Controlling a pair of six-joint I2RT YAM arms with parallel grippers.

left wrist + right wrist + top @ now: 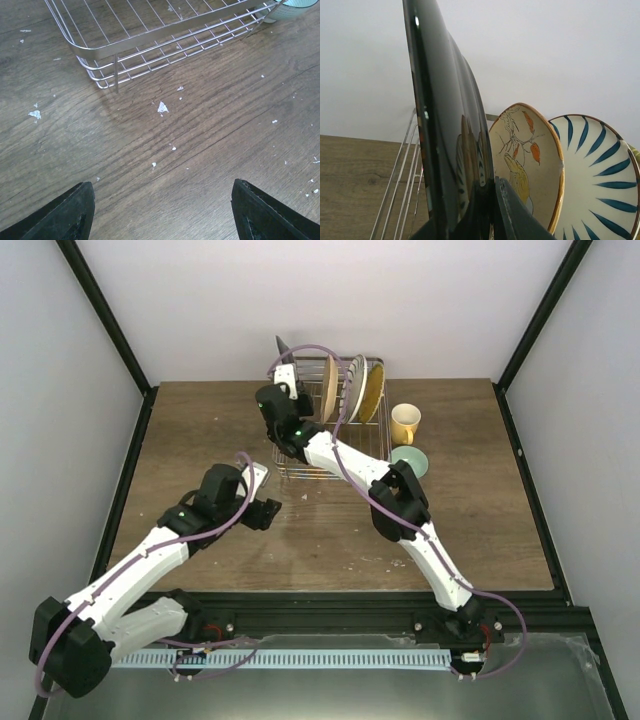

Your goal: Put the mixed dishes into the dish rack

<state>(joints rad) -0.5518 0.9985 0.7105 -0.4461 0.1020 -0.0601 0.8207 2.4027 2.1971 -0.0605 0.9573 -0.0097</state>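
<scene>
Right gripper (pixel 285 372) is clenching a glossy dark plate (pixel 442 130) by its rim, holding it on edge at the far-left corner of the dish rack (pixel 150 36). Cannot tell whether its lower edge is touching the rack floor.

Standing in the rack to the right of it are a beige plate with a bird motif (pixel 530 165), a white plate with dark radial stripes (pixel 600 175) and a yellow plate (pixel 374 390).

Yellow mug (pixel 405 423) and mint bowl (pixel 410 458) are sitting on the table (pixel 200 140) just right of the rack.

Left gripper (pixel 162 186) is hovering off the rack's near-left corner, jaws spread wide and gripping nothing.
</scene>
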